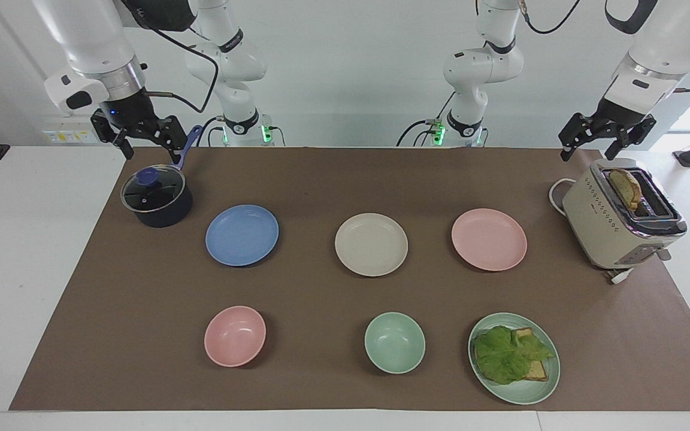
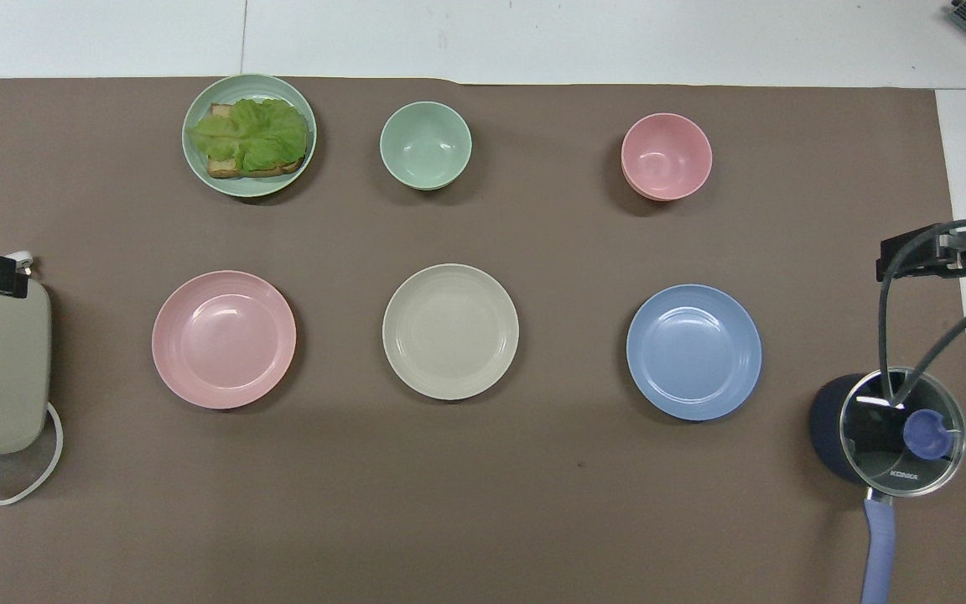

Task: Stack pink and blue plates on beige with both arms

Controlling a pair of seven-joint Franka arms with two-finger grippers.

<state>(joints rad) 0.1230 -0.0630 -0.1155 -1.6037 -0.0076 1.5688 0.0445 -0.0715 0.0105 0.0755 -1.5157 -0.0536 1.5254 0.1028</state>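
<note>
Three equal plates lie in a row across the brown mat. The beige plate [image 1: 371, 244] [image 2: 450, 331] is in the middle. The blue plate [image 1: 242, 234] [image 2: 693, 351] is beside it toward the right arm's end. The pink plate [image 1: 489, 239] [image 2: 224, 339] is toward the left arm's end. All three are bare and apart from each other. My right gripper [image 1: 150, 152] hangs open in the air over the pot, holding nothing. My left gripper [image 1: 595, 149] hangs open over the toaster, also holding nothing.
A dark pot with a glass lid [image 1: 157, 196] stands at the right arm's end. A toaster [image 1: 620, 215] holding a slice of bread stands at the left arm's end. Farther from the robots sit a pink bowl [image 1: 235, 336], a green bowl [image 1: 395, 342] and a green plate [image 1: 524, 392] with lettuce and toast.
</note>
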